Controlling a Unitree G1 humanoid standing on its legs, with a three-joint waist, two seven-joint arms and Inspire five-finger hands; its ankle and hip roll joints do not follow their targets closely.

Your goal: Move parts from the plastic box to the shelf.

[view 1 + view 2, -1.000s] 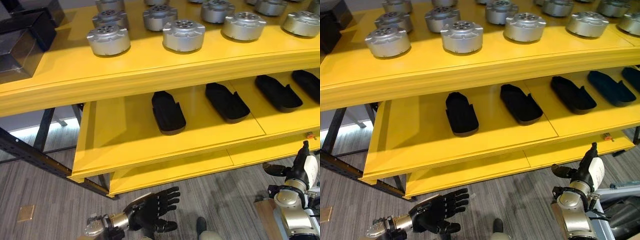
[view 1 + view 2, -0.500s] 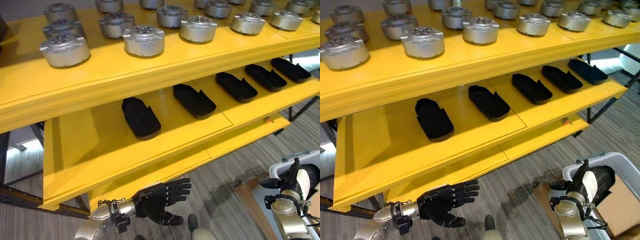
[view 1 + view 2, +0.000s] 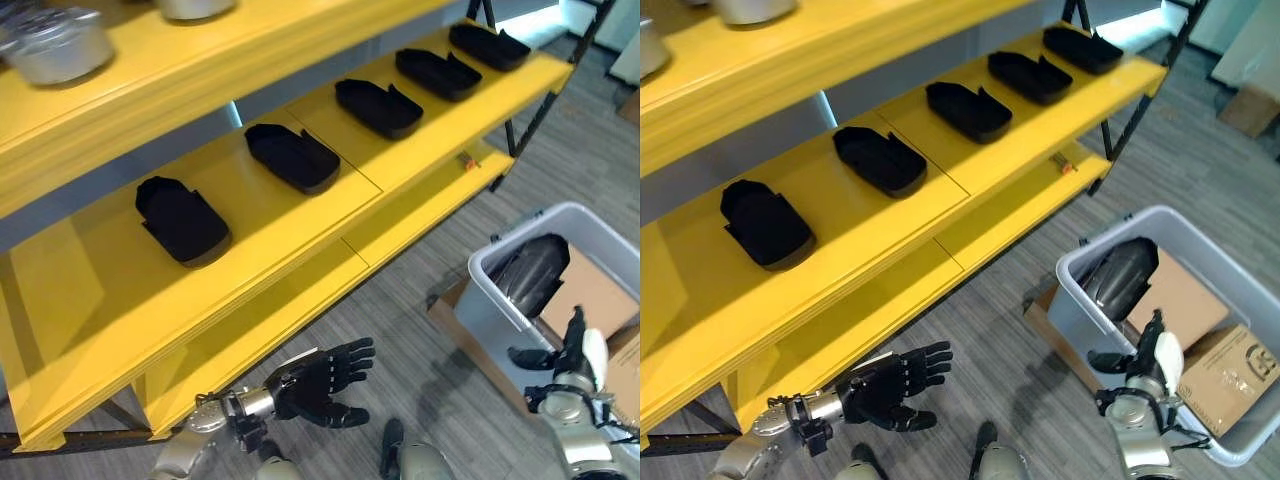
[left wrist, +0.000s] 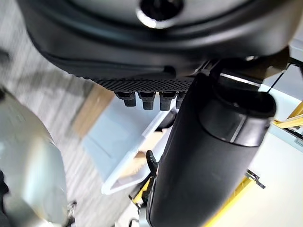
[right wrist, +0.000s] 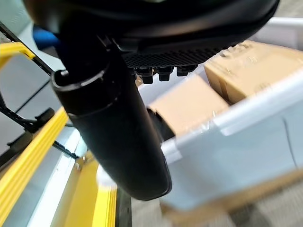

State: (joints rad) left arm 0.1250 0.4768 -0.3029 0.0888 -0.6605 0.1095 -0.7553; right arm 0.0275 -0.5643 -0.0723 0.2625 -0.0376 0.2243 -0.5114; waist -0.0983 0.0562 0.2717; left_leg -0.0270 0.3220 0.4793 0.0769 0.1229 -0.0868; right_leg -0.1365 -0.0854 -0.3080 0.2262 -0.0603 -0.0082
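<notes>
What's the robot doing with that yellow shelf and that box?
It is moving parts from the box to the yellow shelf. Five black parts, like this one, lie on the shelf, and a dark part waits in the box. Both hands are open and hold nothing: the left hand low, the right hand by the box.

No text, number or sign can be read anywhere except the letters SF on the cardboard box. The cardboard box (image 3: 1228, 377) in the plastic box (image 3: 1080, 318), at about four o'clock in the right eye view, carries a round dark mark and some small print (too small to make out). The yellow shelf (image 3: 300, 215) and the black parts (image 3: 182, 219) on it bear no legible label.
</notes>
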